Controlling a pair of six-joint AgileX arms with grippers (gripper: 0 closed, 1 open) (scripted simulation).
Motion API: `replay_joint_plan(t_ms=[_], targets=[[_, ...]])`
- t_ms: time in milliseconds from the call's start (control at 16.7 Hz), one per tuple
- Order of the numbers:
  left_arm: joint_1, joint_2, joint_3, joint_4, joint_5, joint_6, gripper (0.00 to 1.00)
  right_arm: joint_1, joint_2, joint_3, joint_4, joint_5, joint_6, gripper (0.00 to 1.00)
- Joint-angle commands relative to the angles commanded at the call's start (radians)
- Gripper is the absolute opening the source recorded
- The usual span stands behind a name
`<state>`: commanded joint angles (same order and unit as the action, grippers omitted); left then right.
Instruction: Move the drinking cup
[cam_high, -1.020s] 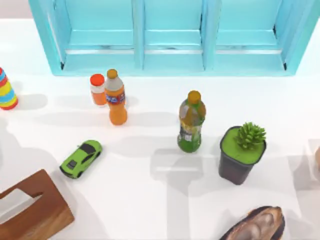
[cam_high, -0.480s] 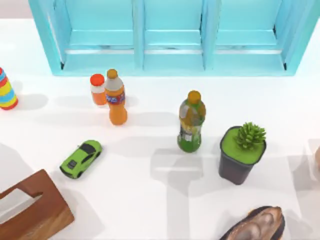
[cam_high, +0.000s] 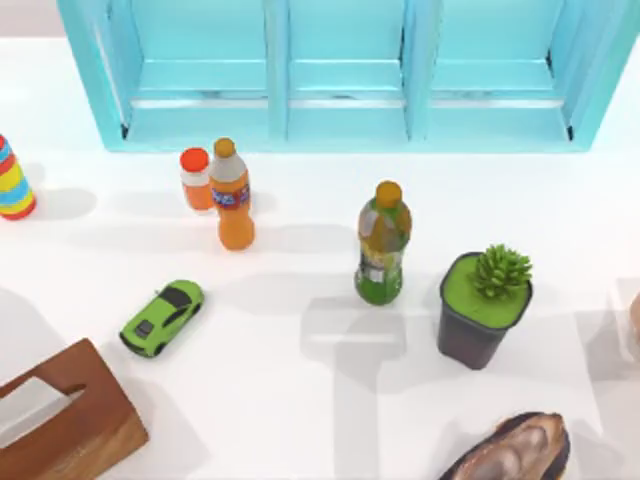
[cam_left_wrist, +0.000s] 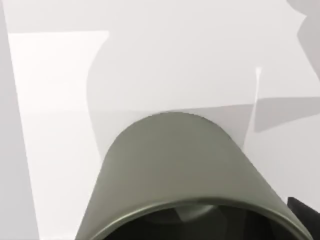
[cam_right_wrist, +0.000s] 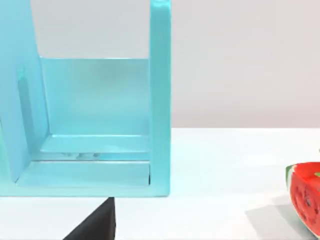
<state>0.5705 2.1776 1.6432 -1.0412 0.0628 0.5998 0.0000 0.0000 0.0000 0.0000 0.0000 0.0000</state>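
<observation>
My left tool is right up against the small plain grey-olive cylindrical drinking cup (cam_left_wrist: 175, 160). In the left wrist view the cup's wall and dark rim sit directly in front of the camera, with the white surface (cam_high: 300, 400) behind it. I cannot tell whether the tool is apart or clamped on the cup, nor whether the cup stands on the surface or hangs just above it. Being this close, and lined up along the cup's side, fits a sideways grasp round the wall, which suits a cup with no handle.

My guess is that the cup is off to the left of the area the top view covers.

In the top view, the orange-capped bottle of orange soda (cam_high: 232, 205), the green bottle of tea (cam_high: 382, 245), the dark pot with a green plant (cam_high: 483, 310) and the green toy car (cam_high: 162, 317) are spread over the middle of the surface. They are obstacles for any carry across it. I would lift well above the bottles before moving sideways.

My right tool is parked, and I cannot tell its state. Its camera looks at the end of the bright cyan wooden shelf unit (cam_right_wrist: 100, 125) and a red watermelon slice (cam_right_wrist: 305, 192).
</observation>
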Motion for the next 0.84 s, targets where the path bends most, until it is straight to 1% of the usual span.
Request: replay_joint_plan(t_ms=[480,540,840], targets=[[0.0,0.0,0.0,0.0,0.0,0.0,0.98,0.0,0.0,0.0,0.0,0.0,0.0,1.0],[0.0,0.0,0.0,0.0,0.0,0.0,1.0,0.0,0.0,0.0,0.0,0.0,0.0,1.0],[0.0,0.0,0.0,0.0,0.0,0.0,1.0,0.0,0.0,0.0,0.0,0.0,0.0,1.0]])
